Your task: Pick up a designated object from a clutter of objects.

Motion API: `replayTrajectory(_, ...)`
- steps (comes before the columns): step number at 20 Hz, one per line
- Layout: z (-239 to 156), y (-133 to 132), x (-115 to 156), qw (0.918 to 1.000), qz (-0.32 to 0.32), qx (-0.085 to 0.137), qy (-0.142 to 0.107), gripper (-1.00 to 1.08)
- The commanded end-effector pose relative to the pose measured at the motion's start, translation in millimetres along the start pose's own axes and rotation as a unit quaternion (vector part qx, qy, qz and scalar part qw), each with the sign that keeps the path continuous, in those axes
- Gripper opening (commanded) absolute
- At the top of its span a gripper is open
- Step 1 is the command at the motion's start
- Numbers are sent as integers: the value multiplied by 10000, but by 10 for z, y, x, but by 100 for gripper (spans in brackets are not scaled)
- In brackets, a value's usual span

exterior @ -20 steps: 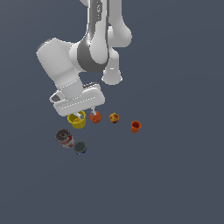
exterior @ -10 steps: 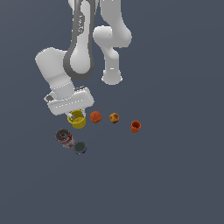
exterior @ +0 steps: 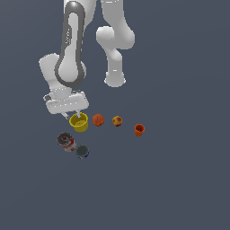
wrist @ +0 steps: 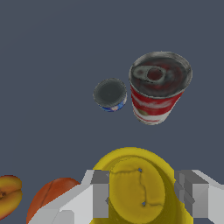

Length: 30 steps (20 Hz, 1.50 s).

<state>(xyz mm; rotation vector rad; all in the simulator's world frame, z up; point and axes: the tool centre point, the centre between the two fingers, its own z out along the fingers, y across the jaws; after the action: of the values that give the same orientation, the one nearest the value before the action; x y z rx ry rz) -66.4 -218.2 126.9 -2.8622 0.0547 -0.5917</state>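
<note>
The bright yellow cup (exterior: 79, 122) stands upright at the exterior view's left end of a row of small items. My gripper (exterior: 74, 114) hangs right over it, open. In the wrist view the cup (wrist: 135, 186) lies between my two fingers (wrist: 100, 194), which stand wide apart over its two sides; I cannot tell whether they touch it. The clutter around it is an orange ball (exterior: 98, 120), a yellow-red ball (exterior: 117, 121), a small orange cup (exterior: 139, 130), a red-white can (exterior: 66, 142) and a dark blue can (exterior: 82, 151).
The two cans stand close in front of the yellow cup; in the wrist view they are the red-white can (wrist: 157, 87) and the blue can (wrist: 110, 94). The orange ball (wrist: 52, 199) is right beside one finger. The arm's base (exterior: 115, 78) stands behind the row.
The arm's upper links have swung toward the exterior view's left, and the hand has shifted slightly left above the yellow cup. The cup and other items have not moved.
</note>
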Motion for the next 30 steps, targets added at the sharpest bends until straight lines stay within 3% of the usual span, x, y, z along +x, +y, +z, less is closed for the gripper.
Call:
replayTrajectory(1,6,122,-127,9999,44,-114,26,28)
replayTrajectory(12,6,392,-455,9991,157,-399,35,28)
replayTrajectory(30,287,425,-474,9990,165,-411,33,28)
